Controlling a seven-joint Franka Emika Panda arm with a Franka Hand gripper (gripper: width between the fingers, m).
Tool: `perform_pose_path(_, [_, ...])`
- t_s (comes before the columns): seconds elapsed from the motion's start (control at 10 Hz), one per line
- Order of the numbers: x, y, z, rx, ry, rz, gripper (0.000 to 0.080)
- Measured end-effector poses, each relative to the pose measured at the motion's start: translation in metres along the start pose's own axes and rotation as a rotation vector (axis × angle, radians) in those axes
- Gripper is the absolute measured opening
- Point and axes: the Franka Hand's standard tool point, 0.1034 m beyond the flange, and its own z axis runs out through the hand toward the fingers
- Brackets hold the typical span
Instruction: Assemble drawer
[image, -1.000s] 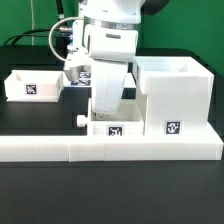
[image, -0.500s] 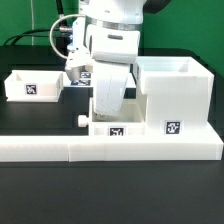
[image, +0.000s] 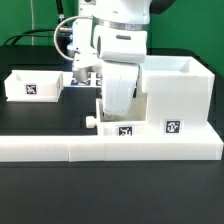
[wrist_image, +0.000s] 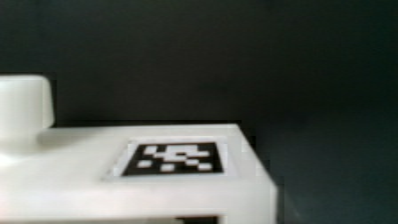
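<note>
A black table top carries everything, and the white Franka arm comes down over its middle. Across the table, well back from the near edge, runs a long, low white L-shaped wall. Just behind it, at the exterior view's right, stands the drawer's large white cube-like plastic housing, open at the top, with a black-and-white square tag low on its front. A small white open tray with its own tag sits well apart at the exterior view's left. The second small white tray lies between the wall and the arm, just beside the housing's left side, its round knob pointing to the exterior view's left. The two-finger gripper reaches down onto this tray; its fingers are hidden, so I cannot tell whether the claw is wide or clamped. The wrist view shows a blurred white corner of the tray with its tag.
</note>
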Motion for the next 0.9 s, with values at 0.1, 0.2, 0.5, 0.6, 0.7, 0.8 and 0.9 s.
perform_pose_path(0.1, [0.000,0.000,0.000,0.001,0.000,0.001,0.0044])
perform_pose_path(0.2, [-0.001,-0.001,0.000,0.001,0.000,0.001,0.0044])
perform_pose_path(0.5, [-0.001,-0.001,0.001,0.003,0.000,0.008,0.0044])
perform_pose_path(0.6, [-0.001,-0.001,0.001,0.003,0.000,0.008,0.0044])
perform_pose_path(0.7, [-0.001,-0.001,0.000,0.005,-0.001,0.008,0.0115])
perform_pose_path(0.8, [-0.001,0.000,-0.005,0.013,-0.006,0.010,0.0253])
perform_pose_path(0.9, [-0.001,0.003,-0.012,0.020,-0.010,0.009,0.0253])
